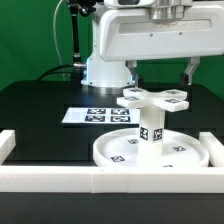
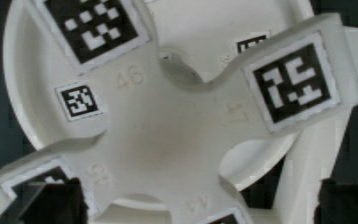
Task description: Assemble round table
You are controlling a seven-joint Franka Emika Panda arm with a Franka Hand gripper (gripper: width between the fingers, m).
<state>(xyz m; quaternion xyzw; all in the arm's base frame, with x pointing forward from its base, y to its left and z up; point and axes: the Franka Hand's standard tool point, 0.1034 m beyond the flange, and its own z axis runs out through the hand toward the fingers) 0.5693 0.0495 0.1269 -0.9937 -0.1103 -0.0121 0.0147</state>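
The large rimmed round disc (image 1: 115, 152) lies flat at the front of the table. The short square leg (image 1: 151, 131) stands upright on it. The cross-shaped foot (image 1: 155, 98) sits on top of the leg, its tags facing up. My gripper (image 1: 160, 72) hangs just above the foot, open, with one finger on each side and nothing held. In the wrist view the foot (image 2: 176, 120) fills the frame from close above, with the disc (image 2: 51, 60) behind it. My dark fingertips (image 2: 5, 200) show only at the frame's edge, well apart.
The marker board (image 1: 95, 115) lies flat behind the disc. White border bars run along the front (image 1: 100, 181), the exterior view's left (image 1: 8, 145) and right (image 1: 215, 145). The arm's white base (image 1: 105, 68) stands at the back.
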